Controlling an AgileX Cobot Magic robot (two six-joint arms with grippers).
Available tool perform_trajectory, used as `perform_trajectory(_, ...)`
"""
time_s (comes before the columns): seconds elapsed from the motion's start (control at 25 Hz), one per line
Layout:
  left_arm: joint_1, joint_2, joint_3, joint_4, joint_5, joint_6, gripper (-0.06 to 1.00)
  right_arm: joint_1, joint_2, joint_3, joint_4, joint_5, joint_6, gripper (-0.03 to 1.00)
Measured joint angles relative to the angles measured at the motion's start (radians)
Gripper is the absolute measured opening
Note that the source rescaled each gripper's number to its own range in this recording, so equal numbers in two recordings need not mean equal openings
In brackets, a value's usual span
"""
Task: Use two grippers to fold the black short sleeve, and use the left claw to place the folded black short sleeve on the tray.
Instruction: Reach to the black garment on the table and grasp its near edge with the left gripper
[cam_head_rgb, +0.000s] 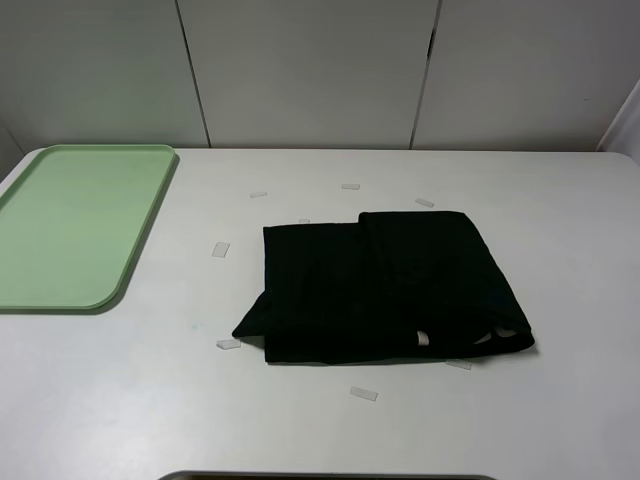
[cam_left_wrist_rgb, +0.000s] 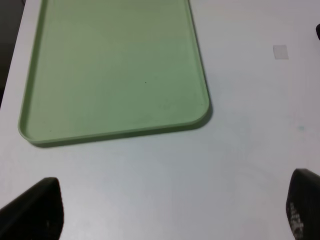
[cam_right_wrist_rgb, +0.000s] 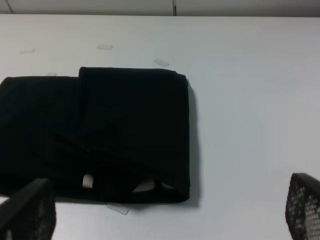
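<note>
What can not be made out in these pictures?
1. Wrist views: the left gripper and the right gripper show only fingertips, cut off by the picture edges.
2. Exterior high: neither gripper is in frame, and the tray is cut off by the left edge.
3. The shirt: its front is folded inside, and only small pale bits show at its near edge.

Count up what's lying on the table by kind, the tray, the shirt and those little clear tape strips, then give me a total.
Tray: 1
Shirt: 1
Tape strips: 8
Total: 10
</note>
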Motion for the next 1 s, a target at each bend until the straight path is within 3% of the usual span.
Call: perform_trajectory(1.0,0.000,0.000,0.000,0.000,0.000,0.000,0.87,0.000,0.000,0.000,0.000,0.000,0.000,1.00)
